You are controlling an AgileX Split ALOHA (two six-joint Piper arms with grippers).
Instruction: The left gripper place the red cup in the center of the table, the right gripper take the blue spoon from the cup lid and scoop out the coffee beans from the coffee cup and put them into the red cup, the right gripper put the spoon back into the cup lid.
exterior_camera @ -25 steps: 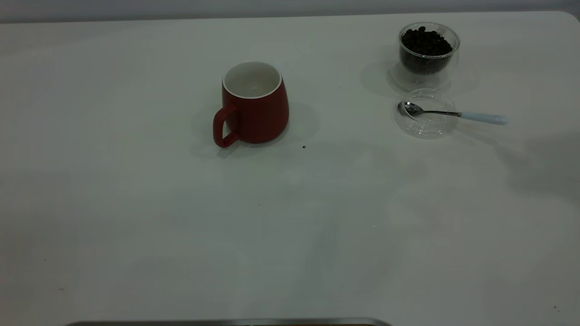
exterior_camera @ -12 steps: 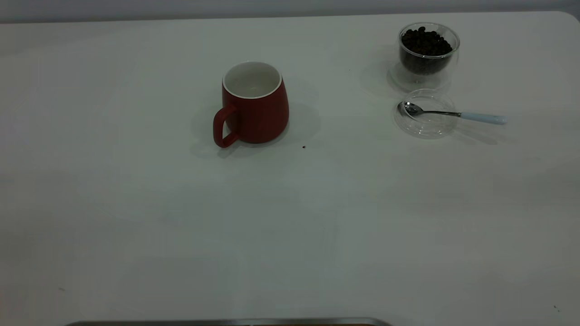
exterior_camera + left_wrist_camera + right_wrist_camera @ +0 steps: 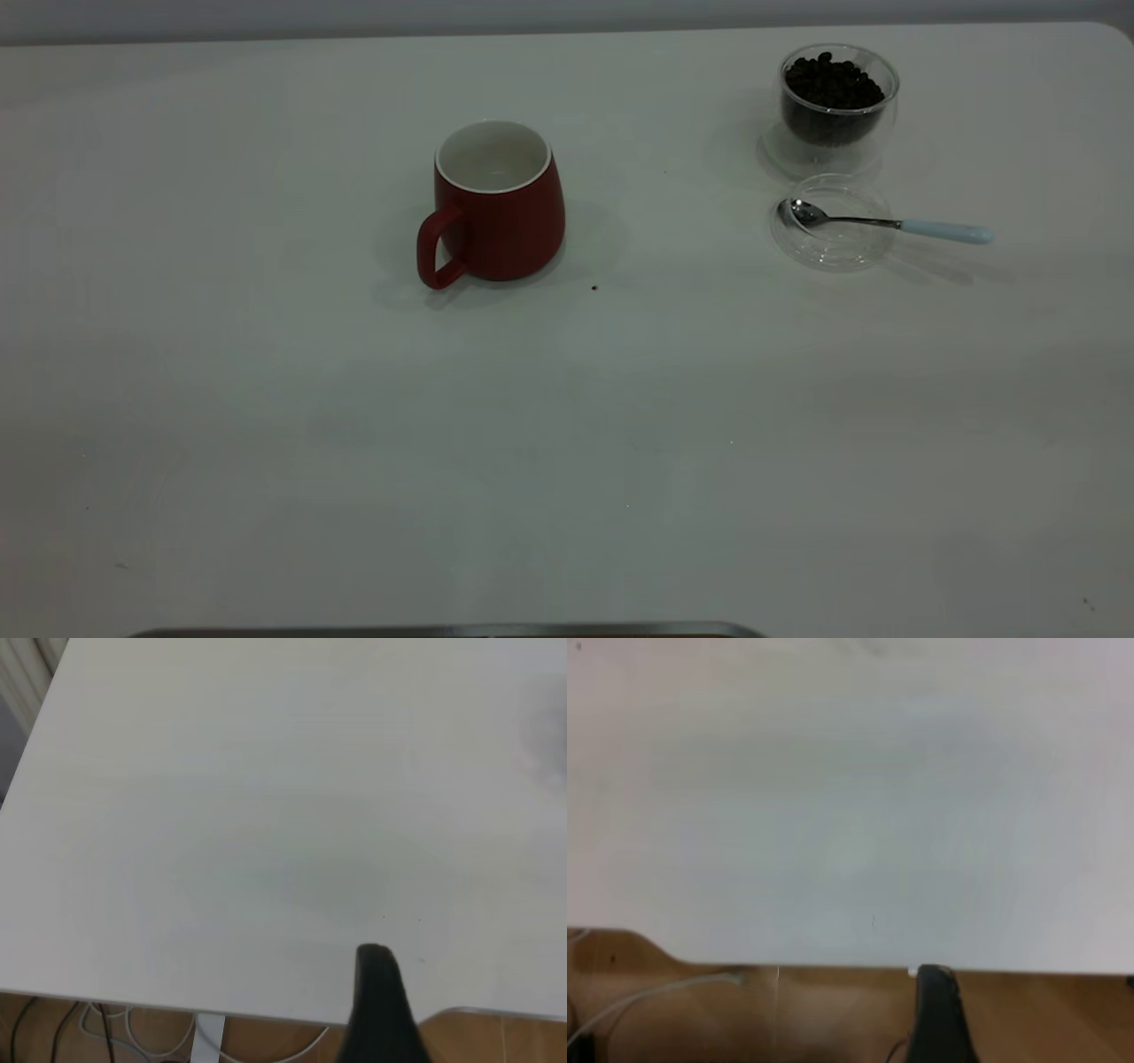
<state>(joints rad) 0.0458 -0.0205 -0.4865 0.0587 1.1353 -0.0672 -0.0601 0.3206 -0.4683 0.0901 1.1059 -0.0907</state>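
A: In the exterior view, what has changed?

B: Only a shadow at the right edge has gone; the arm has withdrawn. The spoon (image 3: 886, 223) lies back in the lid (image 3: 828, 252), upper right, so the job looks finished.

A: The count?

B: One red cup (image 3: 496, 208) just above centre, one glass of beans (image 3: 837, 102), one spoon, one lid.

A: The wrist views?

B: Bare table (image 3: 266, 815). One dark finger (image 3: 381, 1010) of the left gripper, one finger (image 3: 939, 1014) of the right; whether either is released or clenched cannot be told.
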